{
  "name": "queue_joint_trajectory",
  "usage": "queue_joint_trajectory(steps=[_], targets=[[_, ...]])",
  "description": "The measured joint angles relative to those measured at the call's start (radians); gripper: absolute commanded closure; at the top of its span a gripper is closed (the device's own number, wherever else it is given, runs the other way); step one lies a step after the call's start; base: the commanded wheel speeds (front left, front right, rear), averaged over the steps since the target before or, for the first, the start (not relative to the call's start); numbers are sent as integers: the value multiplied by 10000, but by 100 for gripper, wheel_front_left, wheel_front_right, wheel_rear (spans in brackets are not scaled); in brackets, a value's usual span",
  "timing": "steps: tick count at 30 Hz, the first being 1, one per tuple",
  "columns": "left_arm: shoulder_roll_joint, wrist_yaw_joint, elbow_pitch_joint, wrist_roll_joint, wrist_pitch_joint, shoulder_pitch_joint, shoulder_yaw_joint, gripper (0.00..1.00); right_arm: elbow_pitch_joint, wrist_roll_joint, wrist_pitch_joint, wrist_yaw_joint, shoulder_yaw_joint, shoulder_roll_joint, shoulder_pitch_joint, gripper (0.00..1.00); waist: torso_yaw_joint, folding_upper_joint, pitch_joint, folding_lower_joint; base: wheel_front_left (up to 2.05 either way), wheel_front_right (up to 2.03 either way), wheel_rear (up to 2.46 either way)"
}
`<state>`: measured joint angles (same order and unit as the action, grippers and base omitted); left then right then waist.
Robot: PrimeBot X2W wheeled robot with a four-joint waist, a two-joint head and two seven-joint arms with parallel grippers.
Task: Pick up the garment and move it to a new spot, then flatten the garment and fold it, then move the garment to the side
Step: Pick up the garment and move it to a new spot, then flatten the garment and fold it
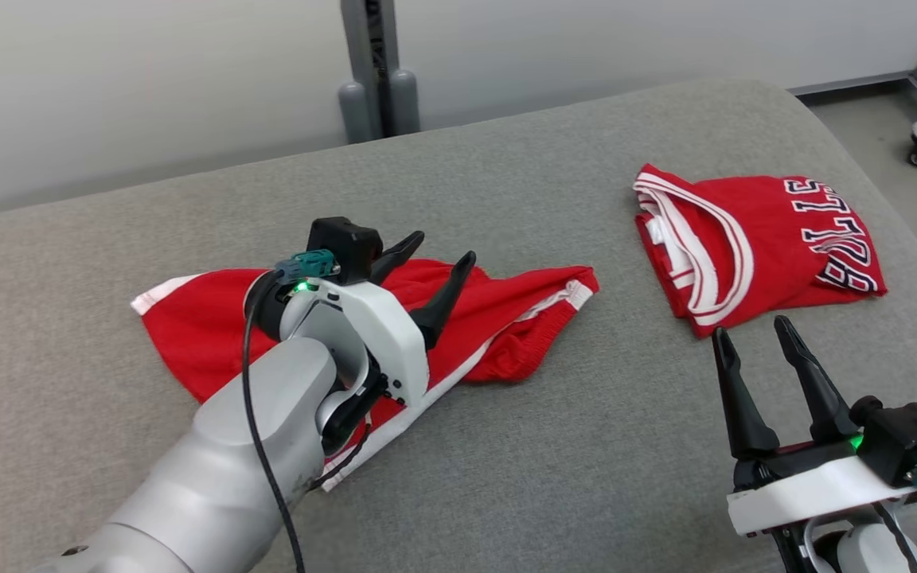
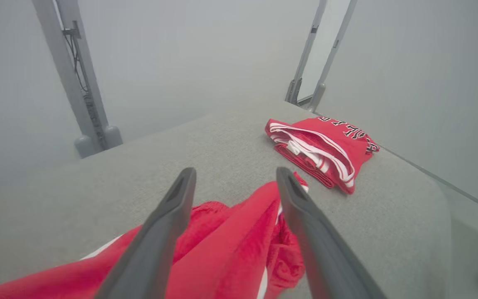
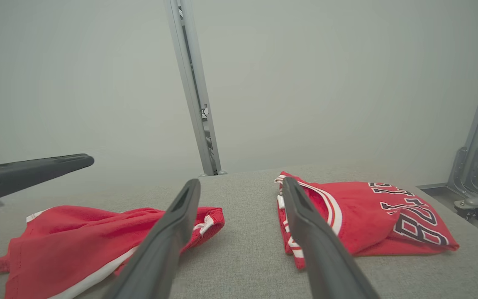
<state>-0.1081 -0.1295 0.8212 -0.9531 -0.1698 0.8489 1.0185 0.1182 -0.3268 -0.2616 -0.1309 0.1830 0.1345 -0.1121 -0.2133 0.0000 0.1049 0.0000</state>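
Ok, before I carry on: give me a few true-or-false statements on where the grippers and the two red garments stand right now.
1. The left gripper is open over the red shorts. True.
2. The right gripper grips the jersey. False: it is open and apart from it.
3. The jersey lies folded to the right of the shorts. True.
4. The shorts are neatly folded. False: they lie rumpled and spread out.
5. The two garments overlap. False: bare grey surface separates them.

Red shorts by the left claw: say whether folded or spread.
Spread, not folded: the red shorts lie stretched out and rumpled across the grey cushion, waistband bunched, no neat fold.
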Motion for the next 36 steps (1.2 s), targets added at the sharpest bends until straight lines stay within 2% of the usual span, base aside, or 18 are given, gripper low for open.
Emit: queue_joint_trajectory(steps=[3, 8, 15, 19, 22, 25, 29, 36], targets=[[-441, 165, -410, -50, -412, -346, -253, 0, 2, -15, 0, 0, -90, 35, 121, 0, 528, 0, -176, 0, 0, 0, 0], [-1373, 713, -1446, -42, -784, -966, -775, 0, -23, -10, 0, 0, -205, 33, 254, 0, 996, 0, -322, 0, 0, 0, 0], [-2506, 1791, -3484, 286, -903, -2487, -1994, 0, -86, 8, 0, 2, -372, 29, 527, 0, 1295, 0, -465, 0, 0, 0, 0], [-2780, 2288, -4809, 790, -905, -3705, -3053, 0, -117, 4, 0, 0, -341, 61, 604, 0, 1302, 0, -515, 0, 0, 0, 0], [-2840, 2612, -5869, 1557, -913, -4646, -4031, 0, -151, 2, -2, 0, -341, 96, 625, 0, 1265, 0, -531, 0, 0, 0, 0], [-2537, 2732, -6621, 2178, -917, -5791, -4947, 0, -174, -36, 0, 2, -336, 102, 677, 0, 1191, 0, -539, 0, 0, 0, 0], [-2144, 2723, -7024, 2932, -917, -6982, -5764, 0, -236, -69, 0, 2, -341, 100, 773, 0, 1138, 0, -527, 0, 0, 0, 0], [-1498, 2535, -7398, 3764, -917, -8065, -6863, 0, -399, -65, 0, 0, -541, 50, 949, 0, 1133, 0, -551, 0, 0, 0, 0]])
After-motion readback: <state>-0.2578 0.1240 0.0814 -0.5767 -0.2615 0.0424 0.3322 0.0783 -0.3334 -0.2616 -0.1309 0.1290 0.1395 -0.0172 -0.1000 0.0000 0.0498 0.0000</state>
